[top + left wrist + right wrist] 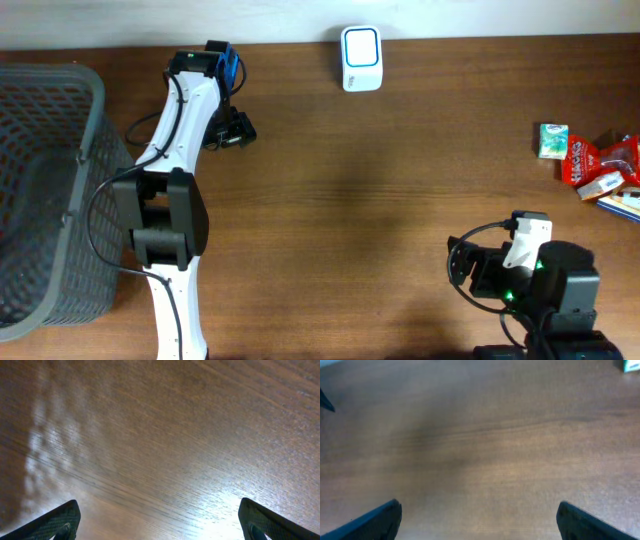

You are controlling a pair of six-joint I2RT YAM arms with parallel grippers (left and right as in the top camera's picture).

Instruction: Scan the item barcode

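Waiting near the front edge of the wooden table (380, 200), the right gripper (479, 515) sits folded low, jaws spread fully wide and holding nothing. Further back on the left, the left gripper (159, 517) hovers over bare wood beside a grey mesh basket (50, 190), its jaws equally wide and empty. At the right edge lies a small pile of items (600, 170): a green packet and red and white packs, well apart from both grippers. Against the far edge stands the white barcode scanner (361, 58). Risks ahead: the packs lie crowded, so a grasp could catch two, or a barcode could end up facing away from the scanner.
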